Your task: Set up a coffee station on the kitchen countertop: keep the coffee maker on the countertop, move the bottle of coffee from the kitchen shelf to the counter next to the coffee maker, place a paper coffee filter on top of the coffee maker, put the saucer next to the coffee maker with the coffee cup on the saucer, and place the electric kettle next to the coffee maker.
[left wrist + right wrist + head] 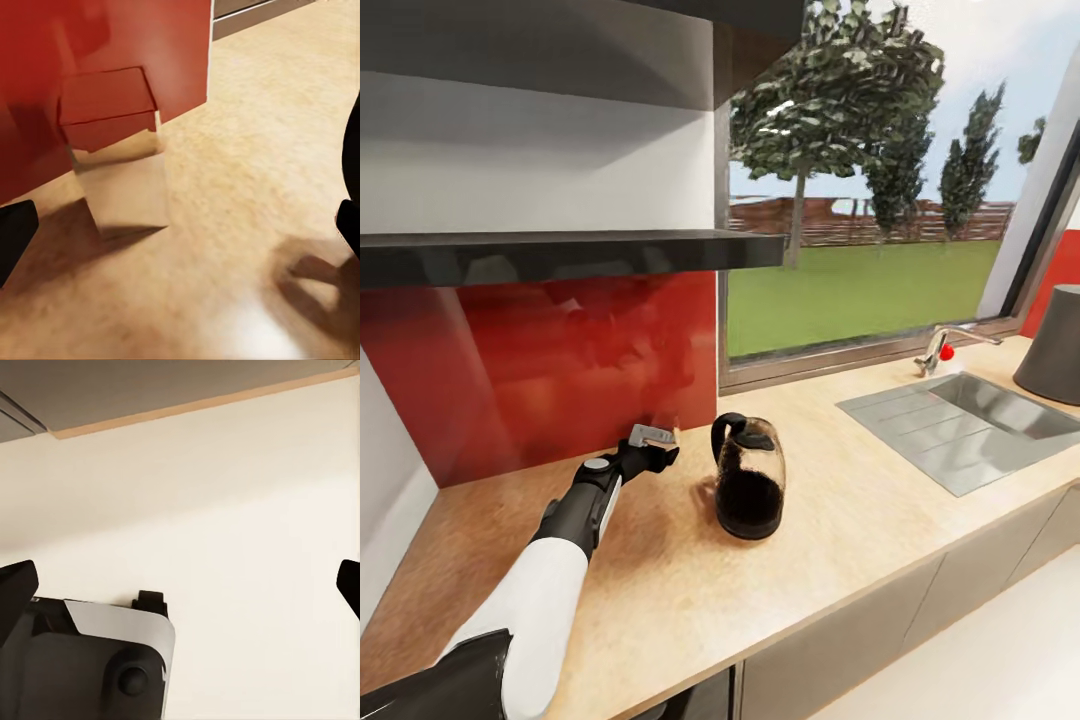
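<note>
**Left arm reaches to the backsplash, kettle just to its right**

At the far left of the head view we see our left arm rise from the lower corner, white upper sleeve then black forearm, stretched forward and slightly rightward over the kitchen countertop [660, 580]. Its wrist is almost straight, and the left gripper [652, 442] sits low by the foot of the red backsplash [560, 370], with a small grey block at its tip. In the left wrist view the two black fingertips [15, 232] stand at opposite edges of the picture, spread wide, with bare worktop and a pale glossy box [124, 187] against the red panel between them; we see nothing gripped.

Above the arm runs the kitchen shelf [560, 255], dark and thin.

Just right of the gripper, apart from it, the electric kettle [748, 480] stands upright on the countertop, black handle toward the arm.

Further right lies the steel sink [960, 425] with its tap [945, 348], and a dark grey rounded object [1055, 345] at the edge.

In the right wrist view, the right gripper's fingertips [16, 585] are likewise wide apart over pale floor [225, 510], holding nothing.
</note>
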Controlling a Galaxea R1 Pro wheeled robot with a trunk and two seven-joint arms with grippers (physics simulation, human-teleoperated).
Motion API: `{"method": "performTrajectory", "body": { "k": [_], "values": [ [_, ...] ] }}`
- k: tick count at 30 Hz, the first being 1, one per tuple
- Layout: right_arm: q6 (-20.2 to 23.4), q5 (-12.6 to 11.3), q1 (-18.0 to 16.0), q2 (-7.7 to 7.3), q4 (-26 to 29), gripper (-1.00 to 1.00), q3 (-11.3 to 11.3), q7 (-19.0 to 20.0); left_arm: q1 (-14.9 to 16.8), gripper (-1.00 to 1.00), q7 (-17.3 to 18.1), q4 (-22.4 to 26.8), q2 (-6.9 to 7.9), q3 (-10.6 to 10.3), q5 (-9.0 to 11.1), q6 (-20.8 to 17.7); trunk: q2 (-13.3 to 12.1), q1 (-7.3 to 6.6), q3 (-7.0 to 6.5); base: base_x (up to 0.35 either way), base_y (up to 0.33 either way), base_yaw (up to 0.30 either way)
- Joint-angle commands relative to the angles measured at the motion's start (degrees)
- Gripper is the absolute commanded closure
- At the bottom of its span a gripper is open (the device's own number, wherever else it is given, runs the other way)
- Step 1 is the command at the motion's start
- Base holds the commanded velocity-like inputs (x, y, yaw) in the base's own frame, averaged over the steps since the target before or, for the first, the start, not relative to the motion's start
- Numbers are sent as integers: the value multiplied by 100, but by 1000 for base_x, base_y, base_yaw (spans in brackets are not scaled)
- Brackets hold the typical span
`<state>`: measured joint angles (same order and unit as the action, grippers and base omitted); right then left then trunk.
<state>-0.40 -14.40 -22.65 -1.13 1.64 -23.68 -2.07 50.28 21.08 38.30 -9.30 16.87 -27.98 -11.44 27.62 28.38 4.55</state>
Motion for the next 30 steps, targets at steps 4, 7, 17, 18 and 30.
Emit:
{"method": "performTrajectory", "body": {
  "k": [4,7,17,18,30],
  "values": [
    [-4,-50,-3,-1,5,-100,-49,-13,-23,-100,54,-15,-18,38,-32,-25,11,3,12,12,-11,0],
    [-4,-46,-3,-1,4,-100,-49,-13,-40,-100,54,-23,-22,36,-32,-25,11,3,12,83,-40,0],
    [-4,-37,-3,4,3,-100,-54,-13,-34,-100,169,-95,-22,-173,-23,-96,11,3,12,45,-25,0],
    [-4,-37,-3,5,3,-100,-52,-13,-28,-100,203,-101,-18,-196,-23,-112,11,3,12,1,-1,0],
    [-7,-37,-3,1,3,-100,-58,-13,25,-100,850,-112,32,-244,-36,-156,11,3,12,0,0,0]
  ]
}}
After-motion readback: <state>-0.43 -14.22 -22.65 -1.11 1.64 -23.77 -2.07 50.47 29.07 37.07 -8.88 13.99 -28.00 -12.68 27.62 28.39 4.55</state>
